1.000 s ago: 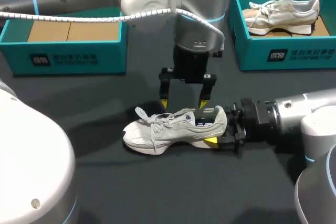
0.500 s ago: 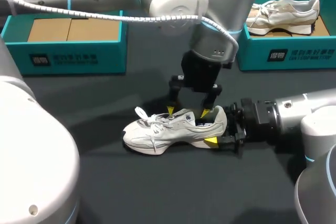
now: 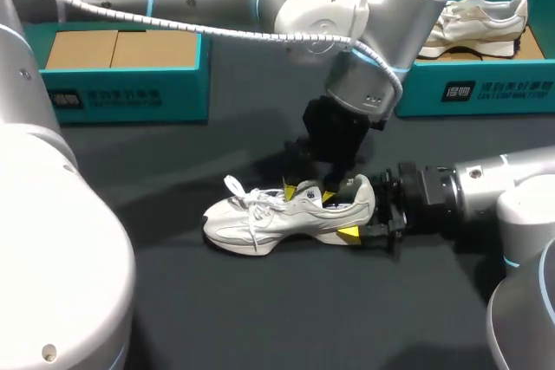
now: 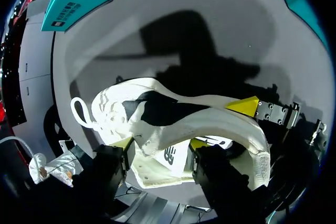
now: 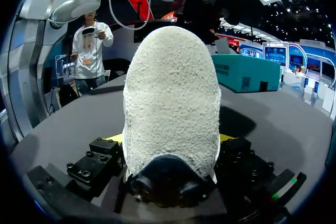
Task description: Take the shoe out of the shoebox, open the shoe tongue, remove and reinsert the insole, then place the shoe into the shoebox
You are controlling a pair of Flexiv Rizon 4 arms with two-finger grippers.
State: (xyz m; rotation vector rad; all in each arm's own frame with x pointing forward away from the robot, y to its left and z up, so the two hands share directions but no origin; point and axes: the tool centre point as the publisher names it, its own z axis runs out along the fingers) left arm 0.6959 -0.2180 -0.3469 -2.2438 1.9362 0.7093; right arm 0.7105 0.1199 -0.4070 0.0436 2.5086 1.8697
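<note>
Bare dark table lies open nearside of the pale grey lace-up sneaker, standing mid-table (toe to my left). The right gripper clamps its heel; the left gripper sits at its tongue, grip unclear. Two teal boxes line the far edge, left shoebox and right shoebox, the latter holding a second sneaker.

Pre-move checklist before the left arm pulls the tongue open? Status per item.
1. The shoe is out of the shoebox, upright on the table: ok.
2. The right gripper is shut on the heel: ok.
3. The left gripper is down at the tongue: ok.
4. The left gripper's hold on the tongue: cannot tell.
5. The insole is seated: cannot tell, hidden inside the shoe.
</note>
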